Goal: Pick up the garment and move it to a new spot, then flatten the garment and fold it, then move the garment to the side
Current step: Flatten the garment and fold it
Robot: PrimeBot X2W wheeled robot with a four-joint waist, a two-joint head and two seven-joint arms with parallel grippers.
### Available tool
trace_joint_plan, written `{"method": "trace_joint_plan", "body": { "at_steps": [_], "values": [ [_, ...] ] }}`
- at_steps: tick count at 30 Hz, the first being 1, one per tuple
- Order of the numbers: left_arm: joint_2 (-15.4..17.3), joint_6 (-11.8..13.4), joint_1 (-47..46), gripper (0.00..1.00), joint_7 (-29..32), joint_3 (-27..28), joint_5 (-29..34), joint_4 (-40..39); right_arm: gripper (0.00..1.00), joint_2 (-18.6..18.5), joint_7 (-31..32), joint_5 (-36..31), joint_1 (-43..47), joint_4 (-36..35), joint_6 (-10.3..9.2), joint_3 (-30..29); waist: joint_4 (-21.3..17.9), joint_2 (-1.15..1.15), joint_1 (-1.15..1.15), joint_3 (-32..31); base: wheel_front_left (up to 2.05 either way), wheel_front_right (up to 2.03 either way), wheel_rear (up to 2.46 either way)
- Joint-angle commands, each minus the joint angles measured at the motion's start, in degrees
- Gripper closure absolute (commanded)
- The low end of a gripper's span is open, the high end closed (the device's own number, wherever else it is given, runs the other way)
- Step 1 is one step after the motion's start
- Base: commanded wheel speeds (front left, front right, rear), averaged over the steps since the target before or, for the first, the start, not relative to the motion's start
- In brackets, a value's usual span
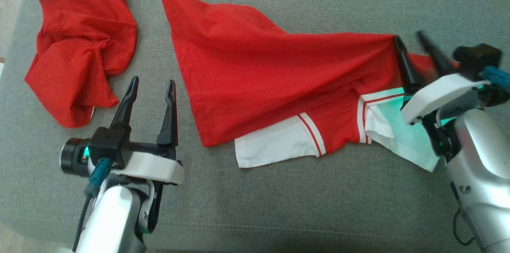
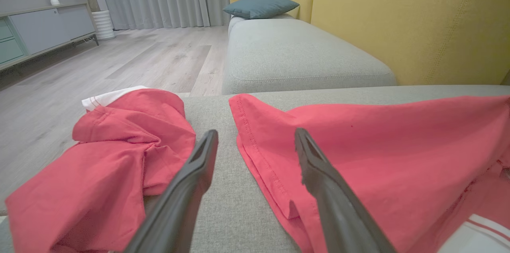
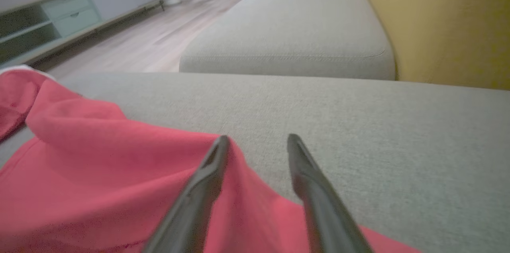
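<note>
A red garment (image 1: pixel 259 73) with white, red-striped sleeves lies spread across the grey seat, drawn up into a peak at its right end. My right gripper (image 1: pixel 406 38) stands at that peak with its jaws apart. In the right wrist view the red cloth (image 3: pixel 99 157) rises against the left finger (image 3: pixel 211 165) of this gripper (image 3: pixel 257 139), and the gap between the fingers shows bare cushion above red cloth. My left gripper (image 1: pixel 153 81) hovers open just left of the garment's left hem (image 2: pixel 259 157). Between its fingers (image 2: pixel 187 189) I see only grey fabric.
A second red garment (image 1: pixel 79 46) lies crumpled at the far left, near the seat's edge (image 1: pixel 16 26). Beyond the grey cushion (image 2: pixel 299 53) are a yellow sofa back (image 2: pixel 418 22), a teal pillow (image 2: pixel 261 6), wooden floor (image 2: pixel 119 57) and a low cabinet (image 2: pixel 44 26).
</note>
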Motion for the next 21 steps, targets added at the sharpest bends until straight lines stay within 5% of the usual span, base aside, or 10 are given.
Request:
{"method": "trace_joint_plan", "body": {
  "at_steps": [1, 9, 21],
  "values": [
    [0.6, -0.1, -2.3, 0.00, -0.4, 2.0, 0.6, -1.5, 0.00, 0.1, -2.8, 0.3, -1.2, -1.0, -0.03, 0.0, -0.2, 0.00, 0.00, -0.1, 0.00, 0.00, 0.00],
    [0.8, 0.0, -0.5, 0.00, -0.4, 3.2, 1.4, -1.7, 0.00, 1.3, -11.2, -4.6, 5.3, -7.8, -0.03, -6.5, -2.0, 0.00, 0.00, -2.5, 0.00, 0.00, 0.00],
    [1.8, 0.8, 3.6, 0.00, -0.4, 4.3, 2.6, -3.6, 0.00, 8.8, -5.9, -12.5, 28.0, -32.5, -0.03, -13.2, -3.9, 0.00, 0.00, -7.1, 0.00, 0.00, 0.00]
  ]
}}
